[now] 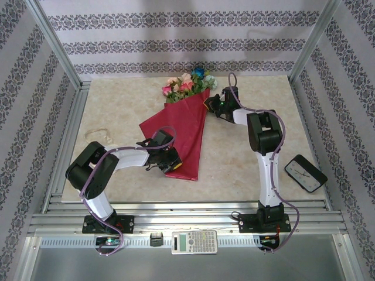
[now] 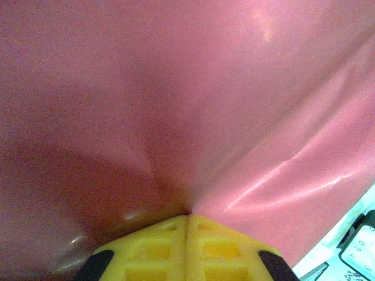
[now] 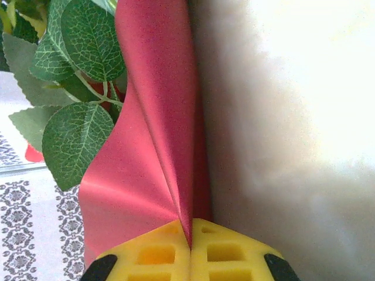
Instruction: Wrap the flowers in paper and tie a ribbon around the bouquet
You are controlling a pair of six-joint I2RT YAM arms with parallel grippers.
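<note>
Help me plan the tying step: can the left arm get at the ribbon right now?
Probably not yet. The ribbon lies on bare table left of the paper, unblocked, but the left hand is shut on the paper.

flowers [image 1: 186,85] stick out of the paper [image 1: 181,134] at its far end.

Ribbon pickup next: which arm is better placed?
Left, probably. The ribbon lies on the left, beside that arm. The left gripper is shut on the paper at its near end; the right gripper pinches it by the flowers, farther off.
</note>
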